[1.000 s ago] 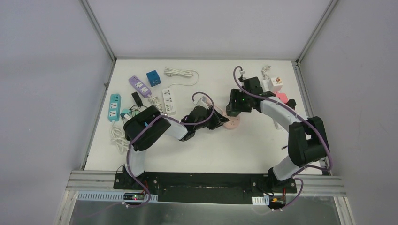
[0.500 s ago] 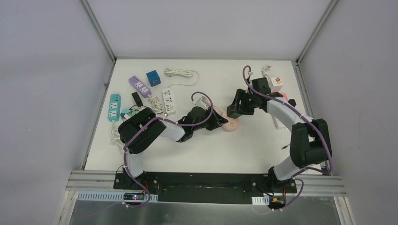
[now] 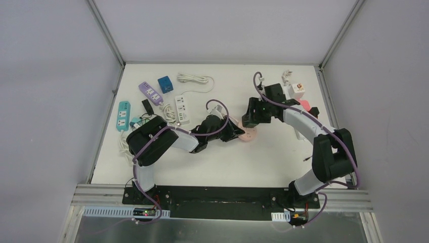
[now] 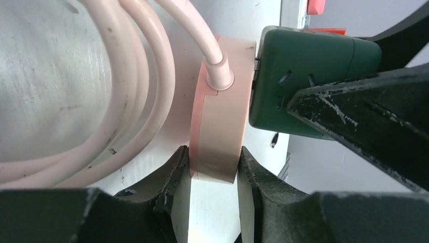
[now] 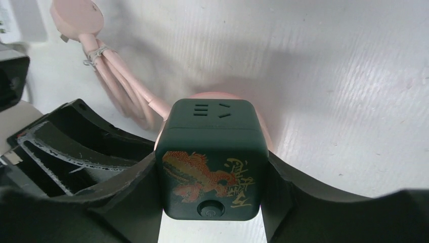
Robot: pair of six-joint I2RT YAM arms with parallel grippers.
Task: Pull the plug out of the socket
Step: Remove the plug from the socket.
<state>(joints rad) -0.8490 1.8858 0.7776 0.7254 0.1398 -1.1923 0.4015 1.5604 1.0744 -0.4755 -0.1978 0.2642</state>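
Observation:
A round flat pink socket (image 4: 222, 116) is tilted with its face up, and my left gripper (image 4: 213, 172) is shut on its rim. A dark green cube plug (image 5: 212, 162) with a red dragon print sits flush against the socket's face (image 5: 217, 95). My right gripper (image 5: 212, 174) is shut on the cube's two sides. The top view shows both grippers meeting at mid-table, left (image 3: 237, 132) and right (image 3: 251, 120), over the pink socket (image 3: 250, 134), with the cube hidden under the right hand. The socket's pink cord (image 5: 121, 86) trails off coiled.
At the back left lie a teal power strip (image 3: 123, 116), a purple one (image 3: 150, 93), a blue cube (image 3: 165, 83), a white strip (image 3: 182, 109) and a white cable (image 3: 195, 79). White and pink adapters (image 3: 297, 91) sit at the back right.
The right wrist swung to the right and twisted half a second ago, then came back a little left of where it began. The left arm and the socket barely shifted.

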